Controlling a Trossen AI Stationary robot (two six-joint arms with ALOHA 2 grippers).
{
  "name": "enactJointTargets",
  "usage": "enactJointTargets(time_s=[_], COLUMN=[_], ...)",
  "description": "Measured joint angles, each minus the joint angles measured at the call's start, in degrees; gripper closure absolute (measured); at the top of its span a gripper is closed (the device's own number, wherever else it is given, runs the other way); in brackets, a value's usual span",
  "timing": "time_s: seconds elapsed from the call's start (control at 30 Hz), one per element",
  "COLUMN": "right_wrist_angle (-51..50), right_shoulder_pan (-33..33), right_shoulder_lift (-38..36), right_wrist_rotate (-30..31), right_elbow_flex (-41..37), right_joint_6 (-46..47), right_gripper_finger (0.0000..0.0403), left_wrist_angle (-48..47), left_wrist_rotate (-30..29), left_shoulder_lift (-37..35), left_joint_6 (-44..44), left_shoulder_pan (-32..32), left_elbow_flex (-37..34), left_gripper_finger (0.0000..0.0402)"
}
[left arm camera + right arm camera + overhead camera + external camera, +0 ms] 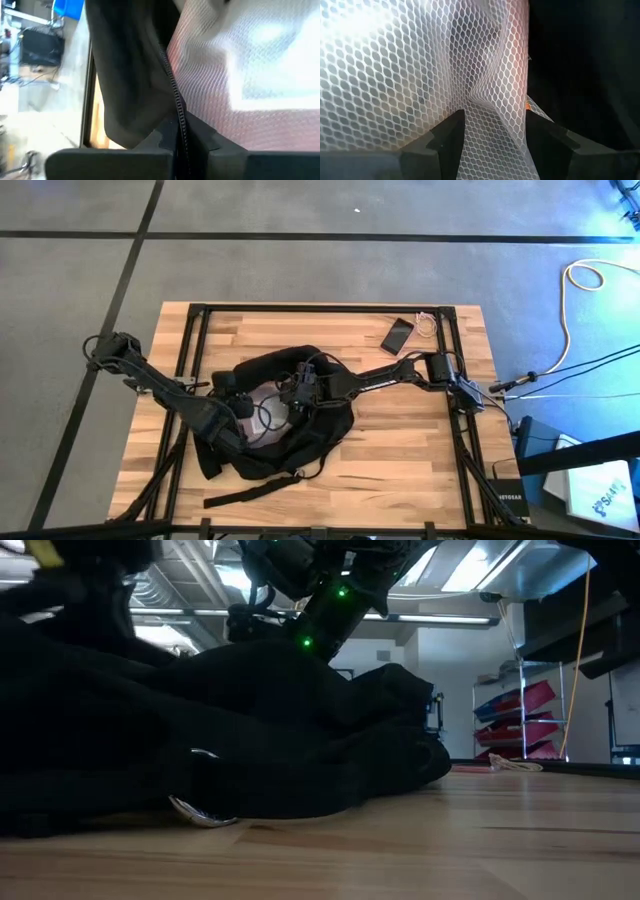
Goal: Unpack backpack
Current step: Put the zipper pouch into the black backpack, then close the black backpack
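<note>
Backpack (300,435) lies slumped on the wooden counter (400,460), about mid-counter and a little toward the front edge, mouth pulled open so a pale mesh lining (268,415) shows inside. Straps trail off toward the front-left corner.

My left end effector (178,137) is at the open mouth, on the left side of the opening. Its two fingers are pressed together on the backpack's zipper edge (172,85); in the left wrist view the zipper teeth run straight down into the pinch, black fabric to one side, pale mesh to the other.

My right end effector (492,132) reaches in from the right and is down inside the opening. Its fingers stand partly apart. White mesh fills the right wrist view and a fold of it drapes down between the two fingers; I cannot tell whether that mesh is gripped or only lying there. Black fabric shows along one side of that view.

From the low view, the backpack is a dark heap across the counter, a metal ring (203,810) on a strap near the wood, an arm with green lights above it.

A flat black phone (397,334) lies near the far right of the counter, well apart from the backpack, with a small coil of light cord (428,324) just beside it.
</note>
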Motion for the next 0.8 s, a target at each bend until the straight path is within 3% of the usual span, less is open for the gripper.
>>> enactJointTargets(time_s=[0.43, 0.7, 0.8], right_wrist_angle=[-12.4, -16.42, -19.24], right_shoulder_pan=[1.27, 3.29, 5.69], right_shoulder_lift=[-7.38, -9.64, -10.56], right_wrist_rotate=[20.66, 19.83, 23.88], right_elbow_flex=[-0.04, -0.04, -0.04], right_joint_6=[1.2, 0.79, 0.13], right_gripper_finger=[0.0217, 0.021, 0.021], left_wrist_angle=[3.97, 5.54, 5.3], left_wrist_rotate=[-0.88, -4.37, -4.75], left_shoulder_lift=[0.0, -0.02, -0.02], left_joint_6=[0.31, 3.94, 4.26], left_shoulder_pan=[-10.0, -14.79, -14.9], left_elbow_flex=[10.01, 12.66, 12.32], left_gripper_finger=[0.04, 0.04, 0.04])
